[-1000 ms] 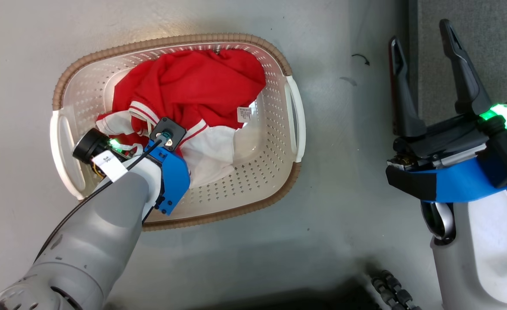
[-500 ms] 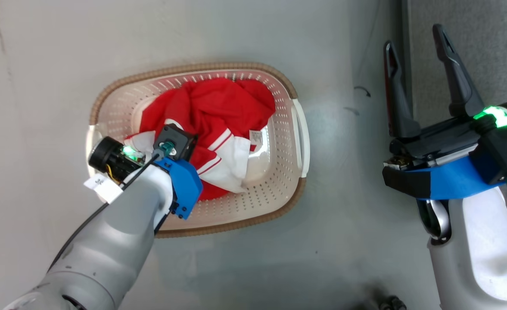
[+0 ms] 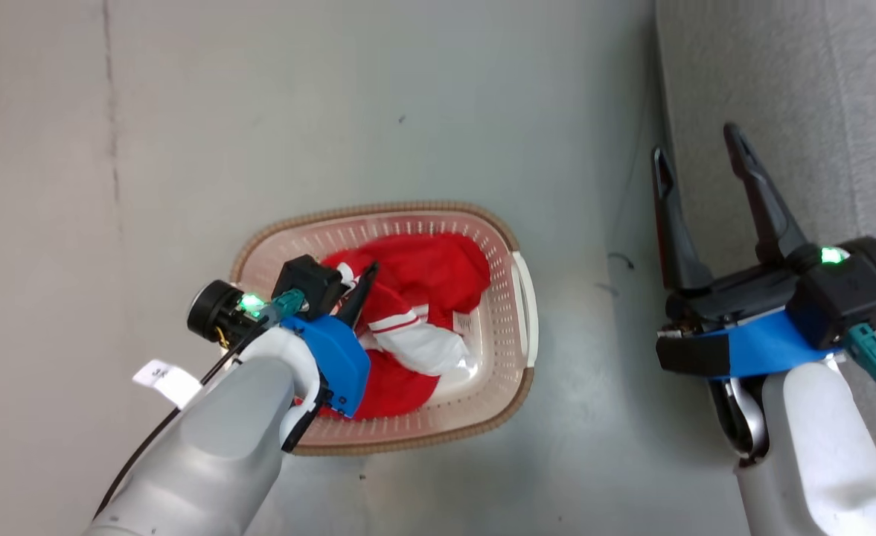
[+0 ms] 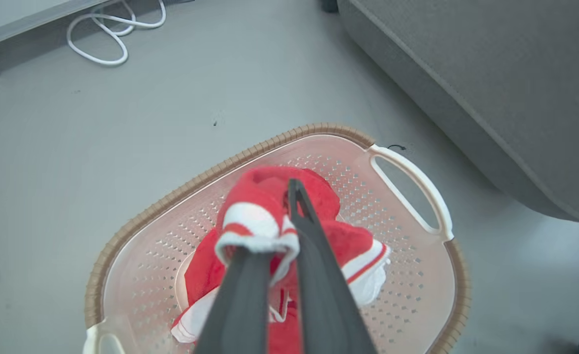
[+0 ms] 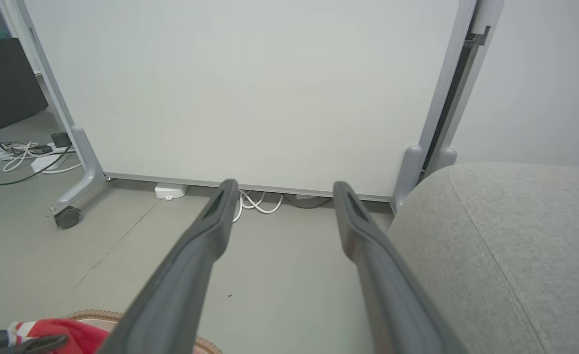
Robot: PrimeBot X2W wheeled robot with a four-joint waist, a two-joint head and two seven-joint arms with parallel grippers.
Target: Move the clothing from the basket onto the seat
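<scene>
The cream basket (image 3: pixel 378 209) with a brown rim stands on the grey floor, with the red and white clothing (image 3: pixel 426 272) bunched inside it. My left gripper (image 3: pixel 359 281) hangs over the basket's left half, shut on a striped fold of the clothing (image 4: pixel 252 221) that is pulled up above the pile. That fold drapes over one finger (image 4: pixel 240 295). My right gripper (image 3: pixel 694 149) is open and holds nothing, to the right of the basket, at the edge of the grey seat (image 3: pixel 772 82). In the right wrist view the seat (image 5: pixel 505 246) lies beside the open right gripper (image 5: pixel 284 187).
A white panel (image 5: pixel 250 88) on a wheeled frame (image 5: pixel 67 216) stands ahead across the floor. White cables (image 4: pixel 112 34) lie at its foot. A dark box (image 5: pixel 4 78) and power strips sit at the far left. The seat's side (image 4: pixel 466 123) rises close to the basket's handle (image 4: pixel 412 182).
The head camera has risen, so the basket looks smaller and lower. My left gripper has closed on a fold of the clothing and lifted it, bunching the garment. The right gripper stays open.
</scene>
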